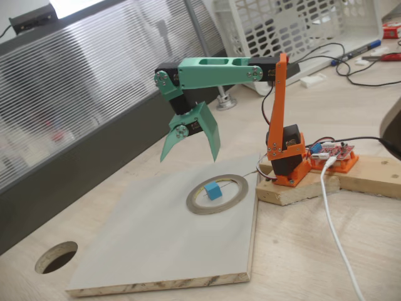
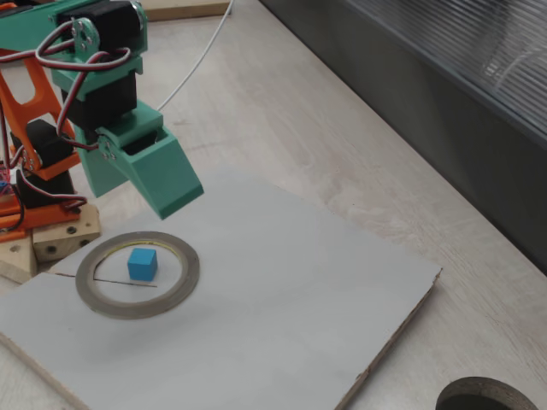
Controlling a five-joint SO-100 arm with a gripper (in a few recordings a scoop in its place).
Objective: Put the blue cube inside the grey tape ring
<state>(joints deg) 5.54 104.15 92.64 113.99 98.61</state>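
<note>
Blue cube [image 1: 213, 190] sits inside the grey tape ring [image 1: 195, 205], flat on the board, not touching the ring wall as far as I can see. In a fixed view it's a bit toward the upper part of the opening [image 2: 142, 264], ring [image 2: 178, 291] lying flat around it.

Ring rests on a pale grey board [image 1: 150, 244] with a raw chipboard edge, which lies on the wooden table [image 1: 294, 251]. Ring is near the board's corner closest to the arm base.

Gripper [image 1: 188, 155] hangs in the air above the ring, clear of both cube and ring. Fingers are spread wide, tips pointing down, nothing between them. In another fixed view the gripper [image 2: 175, 201] shows mostly as one broad green finger, its tip just above the ring's far rim in the picture.

Arm: green upper links, orange lower link and base [image 1: 288, 164], base mounted on a wood block [image 1: 294, 191] just beside the board edge. Small red circuit board [image 1: 338, 153] sits behind the base, white cable [image 1: 335, 232] running from there across the table toward the front.

Round hole cut through the table [image 1: 56, 257] near the board's front left corner, well apart from the ring; same hole at the bottom edge [image 2: 483, 397]. White plastic basket [image 1: 288, 25] at the back of the table.
</note>
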